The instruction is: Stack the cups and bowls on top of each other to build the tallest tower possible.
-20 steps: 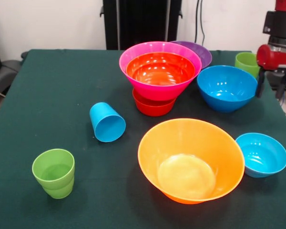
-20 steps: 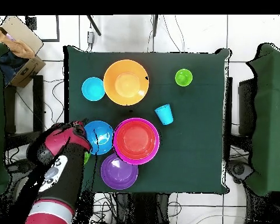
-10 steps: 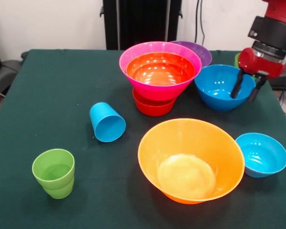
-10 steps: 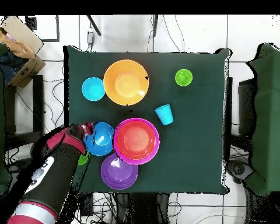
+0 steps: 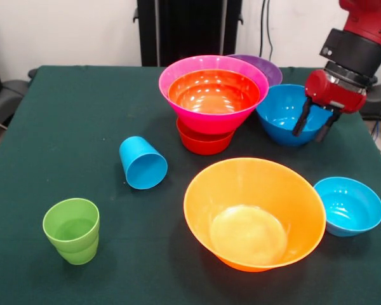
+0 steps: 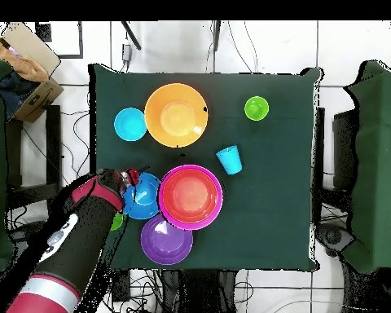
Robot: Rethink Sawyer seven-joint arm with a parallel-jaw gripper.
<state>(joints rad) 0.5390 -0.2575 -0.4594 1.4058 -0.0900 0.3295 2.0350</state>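
Green-clothed table (image 5: 70, 114): pink bowl (image 5: 211, 121) holds a red-orange bowl (image 5: 213, 93); gripper (image 5: 311, 126) jaws apart, both outside the blue bowl's (image 5: 279, 114) rim.

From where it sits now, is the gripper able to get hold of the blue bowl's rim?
Probably not. The gripper is open, but with both fingers outside the rim of the blue bowl on the side away from the pink bowl; nothing blocks that edge.

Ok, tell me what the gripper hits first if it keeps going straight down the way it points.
Most likely the blue bowl: the open gripper points down with both fingers against that bowl's outside, though depth is hard to judge.
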